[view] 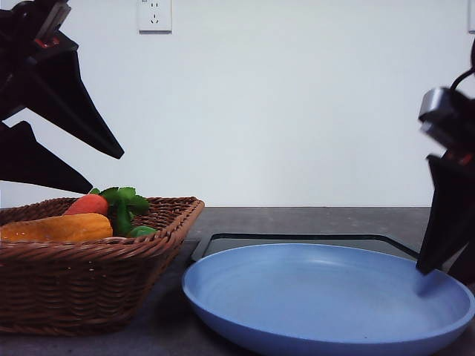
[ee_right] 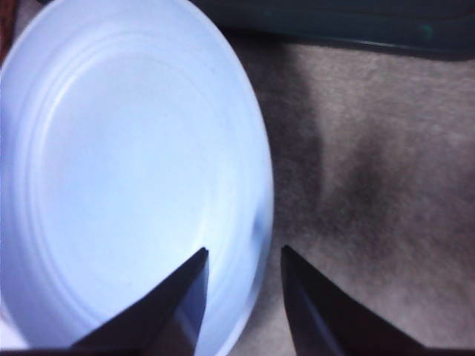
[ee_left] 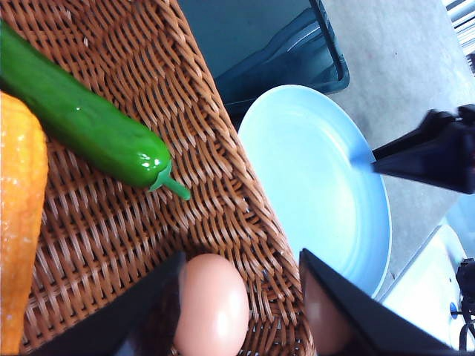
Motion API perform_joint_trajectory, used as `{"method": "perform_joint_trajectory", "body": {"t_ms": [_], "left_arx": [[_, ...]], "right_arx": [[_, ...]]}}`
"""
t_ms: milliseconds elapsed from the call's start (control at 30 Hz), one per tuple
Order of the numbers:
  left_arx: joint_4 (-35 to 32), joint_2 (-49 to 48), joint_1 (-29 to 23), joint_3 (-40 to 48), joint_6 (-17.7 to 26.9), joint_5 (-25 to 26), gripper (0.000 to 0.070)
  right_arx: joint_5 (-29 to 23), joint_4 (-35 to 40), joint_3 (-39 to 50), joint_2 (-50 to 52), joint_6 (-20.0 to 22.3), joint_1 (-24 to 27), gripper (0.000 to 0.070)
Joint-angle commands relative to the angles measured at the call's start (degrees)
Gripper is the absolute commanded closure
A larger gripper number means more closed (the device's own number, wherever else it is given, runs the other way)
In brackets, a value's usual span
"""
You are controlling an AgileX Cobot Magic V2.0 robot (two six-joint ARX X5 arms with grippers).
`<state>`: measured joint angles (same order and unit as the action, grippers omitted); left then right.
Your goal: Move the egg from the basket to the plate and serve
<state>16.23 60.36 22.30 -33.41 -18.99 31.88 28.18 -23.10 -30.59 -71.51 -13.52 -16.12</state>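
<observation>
Dark brown woven wicker basket [view: 89, 285], near left of the table: holds an orange carrot-like vegetable [view: 56, 228], a red vegetable [view: 87, 204] with green leaves [view: 125, 200], and a glossy green pepper [ee_left: 85, 126]. The left wrist view adds the pinkish-brown oval egg [ee_left: 213, 308], lying on the basket floor just inside its right wall and below the front view's sightline.

Round light-blue plate [view: 326, 300], near centre-right, just beside the basket: nothing lies in it. It partly overlaps a flat black rectangular tray [view: 297, 241] behind it.

Left gripper [ee_left: 241, 311]: spread wide, poised above the basket, the egg below its empty fingers [ee_left: 338, 315].

Right gripper [ee_right: 241, 297]: parted, gripping nothing, straddling the plate's right rim, one fingertip over the plate's inside, the other over the grey tabletop [ee_right: 371, 163].

White wall socket [view: 154, 15], far wall.
</observation>
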Motion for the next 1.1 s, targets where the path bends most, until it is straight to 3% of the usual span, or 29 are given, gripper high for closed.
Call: {"method": "perform_joint_trajectory", "body": {"t_ms": [0, 200, 267, 500, 633, 800, 1067], "left_arx": [[-0.8, 0.5, 0.3, -1.0, -0.1, 0.3, 0.0384], [-0.7, 0.5, 0.3, -1.0, 0.1, 0.3, 0.0384], [-0.2, 0.5, 0.3, -1.0, 0.2, 0.3, 0.0381], [2.6, 0.5, 1.9, -1.1, 3.8, 0.2, 0.0282], [3.7, 0.6, 3.6, -1.5, 4.8, -1.7, 0.0278], [8.4, 1.9, 6.6, -4.3, 9.7, -11.6, 0.0278], [11.0, 8.5, 9.7, -8.0, 13.6, -12.6, 0.0278]], "right_arx": [[-0.2, 0.7, -0.5, -1.6, -0.1, -0.4, 0.0532], [-0.2, 1.2, -0.5, -2.9, -0.2, -0.4, 0.0682], [-0.2, 1.3, -0.5, -2.6, -0.2, -0.4, 0.0700], [-0.2, -0.5, -0.5, 2.5, -2.1, 0.4, 0.0700], [-0.4, -4.3, -0.5, 7.5, -3.0, 1.5, 0.0700], [-2.4, -8.0, -0.5, 14.7, -3.0, 2.9, 0.0700], [-4.7, -8.8, -0.5, 24.4, -4.7, 4.6, 0.0700]]}}
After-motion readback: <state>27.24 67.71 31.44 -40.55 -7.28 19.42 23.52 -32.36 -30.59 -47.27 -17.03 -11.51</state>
